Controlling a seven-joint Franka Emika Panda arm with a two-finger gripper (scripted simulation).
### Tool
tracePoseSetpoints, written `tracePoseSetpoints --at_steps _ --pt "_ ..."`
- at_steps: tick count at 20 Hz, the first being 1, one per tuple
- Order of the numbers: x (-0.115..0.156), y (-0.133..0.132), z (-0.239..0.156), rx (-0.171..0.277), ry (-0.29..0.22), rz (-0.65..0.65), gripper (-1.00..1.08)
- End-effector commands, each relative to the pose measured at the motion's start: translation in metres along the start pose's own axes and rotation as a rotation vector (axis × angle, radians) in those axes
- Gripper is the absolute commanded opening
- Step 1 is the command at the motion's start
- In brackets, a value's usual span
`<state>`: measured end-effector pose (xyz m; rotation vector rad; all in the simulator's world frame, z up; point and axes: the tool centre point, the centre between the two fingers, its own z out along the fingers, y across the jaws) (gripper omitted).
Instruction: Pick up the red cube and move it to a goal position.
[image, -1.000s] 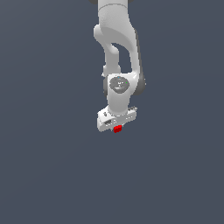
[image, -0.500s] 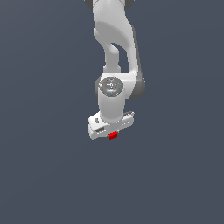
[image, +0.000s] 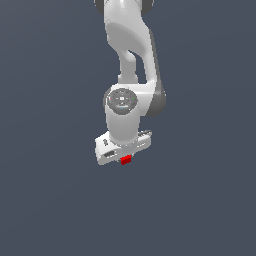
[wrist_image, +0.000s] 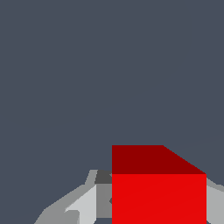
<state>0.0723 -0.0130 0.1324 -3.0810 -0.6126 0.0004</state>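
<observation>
Item one, white Franka arm (image: 127, 65): it is reaching down from the 12 o'clock edge of the exterior view, its round wrist joint (image: 122, 100) facing the camera and its hand ending just below frame centre. Item two, gripper (image: 125, 158): it is pointing downward and is clamping the red cube (image: 125, 159), which is showing as a small bright block poking out at 6 o'clock beneath the white gripper body. Item three, red cube in the wrist view (wrist_image: 158, 188): it is filling the 5 o'clock portion of the picture, a bright face toward the lens and a darker face above it, with a pale grey finger (wrist_image: 83, 205) pressing against one side and a sliver of the other finger (wrist_image: 215, 201) touching the opposite side. Item four, background (image: 50, 190): a plain slate-grey field is surrounding arm and cube in both views; whether the cube is hanging clear of any surface cannot be told.
</observation>
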Motion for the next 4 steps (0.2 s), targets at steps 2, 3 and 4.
tracePoseSetpoints --at_steps 2,3,4 --pt "0.0032 0.0028 -0.0025 0.000 0.000 0.000 -1.00" --pt "0.0035 0.0030 -0.0027 0.000 0.000 0.000 -1.00" --pt "0.0036 0.0031 -0.0027 0.000 0.000 0.000 -1.00"
